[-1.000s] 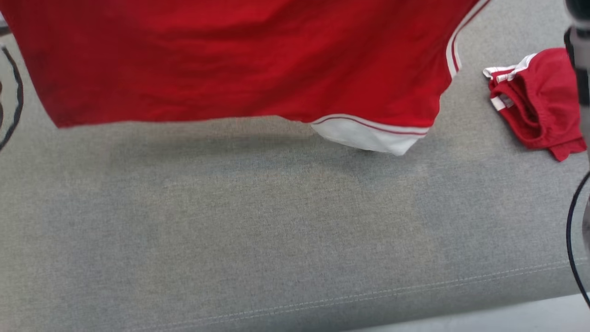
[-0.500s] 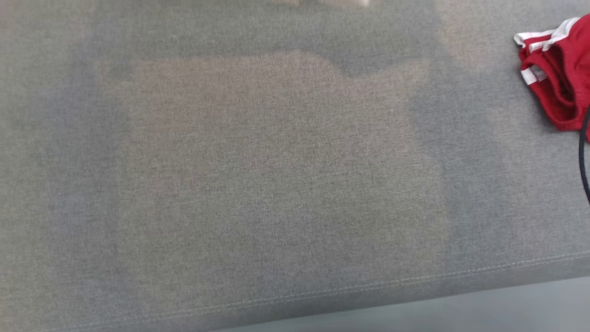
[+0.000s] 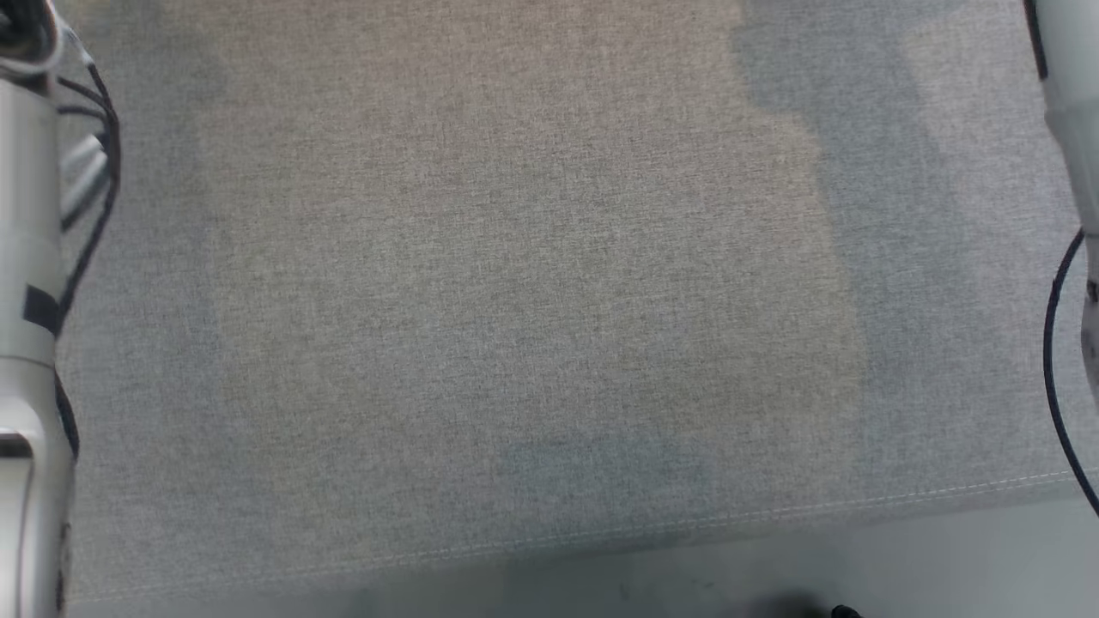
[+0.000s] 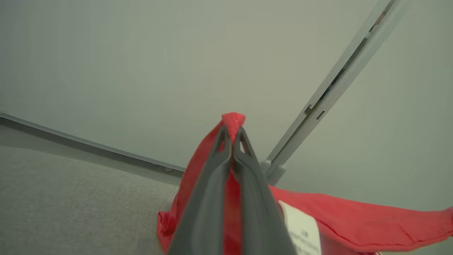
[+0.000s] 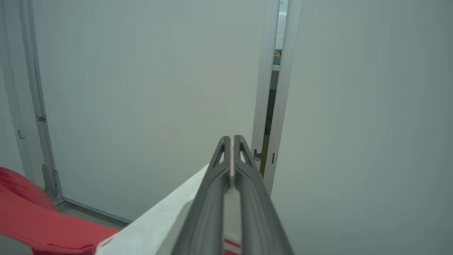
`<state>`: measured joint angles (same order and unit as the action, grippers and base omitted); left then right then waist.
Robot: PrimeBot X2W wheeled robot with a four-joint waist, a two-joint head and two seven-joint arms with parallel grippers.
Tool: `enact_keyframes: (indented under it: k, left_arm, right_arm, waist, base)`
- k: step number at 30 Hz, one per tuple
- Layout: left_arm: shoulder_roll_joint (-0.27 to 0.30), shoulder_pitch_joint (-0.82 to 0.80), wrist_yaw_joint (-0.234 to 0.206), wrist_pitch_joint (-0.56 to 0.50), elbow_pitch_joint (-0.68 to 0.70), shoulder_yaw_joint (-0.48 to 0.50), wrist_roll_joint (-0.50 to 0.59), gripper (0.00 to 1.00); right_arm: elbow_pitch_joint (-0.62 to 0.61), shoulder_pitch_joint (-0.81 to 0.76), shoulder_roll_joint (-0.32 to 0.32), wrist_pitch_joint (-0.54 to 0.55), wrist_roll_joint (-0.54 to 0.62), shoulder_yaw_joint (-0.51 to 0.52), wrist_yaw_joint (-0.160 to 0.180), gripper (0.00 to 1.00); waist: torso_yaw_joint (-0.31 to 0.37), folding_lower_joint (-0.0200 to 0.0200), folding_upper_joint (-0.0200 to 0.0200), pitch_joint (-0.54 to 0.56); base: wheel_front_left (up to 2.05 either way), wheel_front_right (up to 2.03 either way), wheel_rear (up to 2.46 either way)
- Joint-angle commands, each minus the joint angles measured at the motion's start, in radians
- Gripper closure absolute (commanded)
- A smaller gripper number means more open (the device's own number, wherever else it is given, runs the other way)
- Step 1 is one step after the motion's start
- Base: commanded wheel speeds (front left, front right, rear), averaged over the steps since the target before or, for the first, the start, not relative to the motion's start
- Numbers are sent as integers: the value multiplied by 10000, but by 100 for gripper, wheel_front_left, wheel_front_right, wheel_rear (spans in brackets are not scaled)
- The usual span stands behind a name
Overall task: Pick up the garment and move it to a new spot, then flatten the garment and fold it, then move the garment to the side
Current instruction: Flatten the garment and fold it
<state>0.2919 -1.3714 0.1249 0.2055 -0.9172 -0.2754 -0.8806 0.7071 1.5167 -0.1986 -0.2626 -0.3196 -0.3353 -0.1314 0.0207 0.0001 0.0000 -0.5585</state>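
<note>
The garment [image 4: 354,223] is red with a white label, and it hangs in the air in the left wrist view. My left gripper [image 4: 232,132] is shut on a red corner of it that pokes out past the fingertips. In the right wrist view my right gripper [image 5: 231,141] is shut on the garment's white band [image 5: 159,219], which runs down to the lower left, with more red cloth [image 5: 35,219] beyond. Both grippers are raised and face a pale wall.
The grey fabric surface [image 3: 532,300] spreads across the head view, with its stitched front edge [image 3: 687,519] near the bottom and floor below. My left forearm [image 3: 26,343] with black cables stands at the left edge, my right forearm [image 3: 1069,103] at the right.
The head camera has moved, so the whole picture shifted. The red garment that hung across the top and the small red bundle at the right left the picture; both forearms came in at its edges.
</note>
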Motion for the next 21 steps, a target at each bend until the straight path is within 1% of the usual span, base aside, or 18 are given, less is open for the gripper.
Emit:
enact_keyframes:
  k: [1,6,7,9,12,14,16,17,18,19,20,21]
  left_arm:
    - [-112,330,60,141,-34,-69,-121,100]
    - [-214,1835,66,513,491,-281,-275,100]
    - [-290,2190,67,542,718,-252,-355,100]
    - [-204,2966,67,606,1100,-172,-132,100]
    - [-301,4208,68,603,2159,484,-18,100]
    - [-565,5218,69,594,2907,848,-255,100]
    - [-510,6096,63,587,3643,1025,-164,100]
    - [-578,6496,63,586,3991,1097,-297,100]
    - [-487,6929,46,587,4242,1128,-160,100]
    - [-370,7340,-54,587,4507,1144,32,100]
    - [-392,7685,-130,586,4781,1209,22,100]
    - [-360,8442,-300,585,5292,1229,104,100]
  right_arm:
    - [-242,-472,-213,-12,-324,-104,15,100]
    - [-1642,-2650,-676,-13,-1696,-439,13,100]
    - [-2049,-3181,-740,-14,-2001,-361,13,100]
    - [-2773,-4360,-796,-13,-2422,-228,12,100]
    - [-3904,-6165,-632,-15,-2947,160,9,100]
    - [-4507,-7368,-504,-13,-3158,265,7,100]
    - [-5055,-8477,-486,-13,-3242,426,9,100]
    - [-5275,-8997,-442,-13,-3272,505,7,100]
    - [-5493,-9492,-311,-13,-3373,680,9,100]
    - [-5681,-9977,-239,-13,-3381,806,7,100]
    - [-5830,-10408,-209,-13,-3316,877,7,100]
    - [-6079,-11224,0,-13,-3440,1105,7,100]
  waist:
    - [-208,-1,0,-346]
    - [-350,-1,0,-436]
    - [-392,-1,0,-428]
    - [-418,-1,0,-341]
    - [-421,-1,0,-126]
    - [-377,-1,0,53]
    - [-357,-1,0,205]
    - [-354,-1,0,275]
    - [-331,-1,0,355]
    - [-319,-1,0,424]
    - [-308,-1,0,485]
    - [-258,-1,0,654]
  base:
    - [0,0,0]
    - [0,0,0]
    - [0,0,0]
    - [0,0,0]
    - [0,0,0]
    - [0,0,0]
    - [0,0,0]
    - [0,0,0]
    - [0,0,0]
    - [0,0,0]
    - [0,0,0]
    - [0,0,0]
